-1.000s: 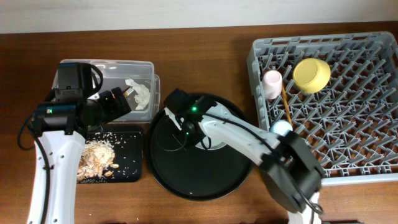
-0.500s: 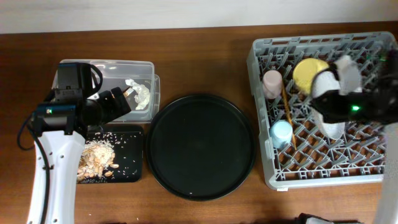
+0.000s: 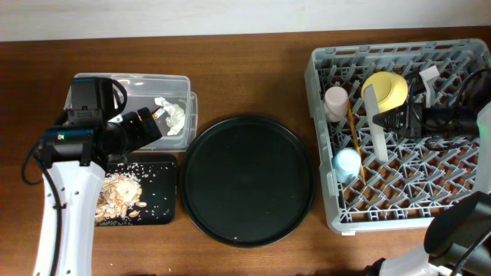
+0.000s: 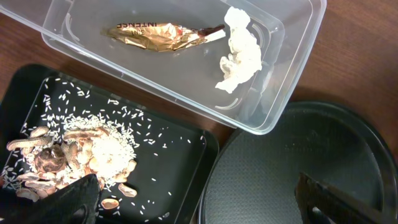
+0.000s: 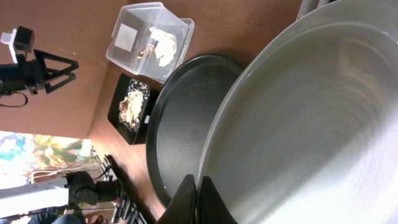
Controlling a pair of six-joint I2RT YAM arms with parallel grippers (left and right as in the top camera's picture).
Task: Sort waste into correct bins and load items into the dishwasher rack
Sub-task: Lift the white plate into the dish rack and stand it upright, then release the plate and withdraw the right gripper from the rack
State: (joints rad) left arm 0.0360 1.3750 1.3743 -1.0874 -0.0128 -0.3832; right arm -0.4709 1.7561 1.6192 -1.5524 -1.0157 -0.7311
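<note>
**A:** So, how are the two arms sitting?

**B:** The left arm [image 3: 69, 176] comes up the table left of the round tray [image 3: 247, 180], with its wrist turned toward that tray. The left gripper [image 4: 196, 190] hangs with its fingers spread wide and nothing between them. The right arm [image 3: 453, 116] reaches in from far right of the round tray and lies level over the rack [image 3: 460, 192]. The right gripper [image 3: 397, 121] is pinched on the rim of the plate [image 3: 375, 130].

**A:** And where do things lie from the grippers?

**B:** The plate stands on edge over the rack, right of the round tray, at the right gripper's tips. I cannot tell whether it rests between the pegs. Below the left gripper are the clear tub [image 3: 180, 83] and the small black tray [image 3: 161, 169], both just left of the round tray.

**A:** Counts?

**B:** One plate, one yellow bowl [image 3: 385, 90] and two cups, a pink cup [image 3: 335, 102] and a blue cup [image 3: 347, 162]. The chopsticks [image 3: 354, 130] are too thin to count. All of these are in the rack's side nearest the round tray. The clear tub holds one tissue [image 4: 239, 53] and one wrapper [image 4: 158, 36]. The small black tray holds one heap of scraps [image 4: 68, 155].
</note>
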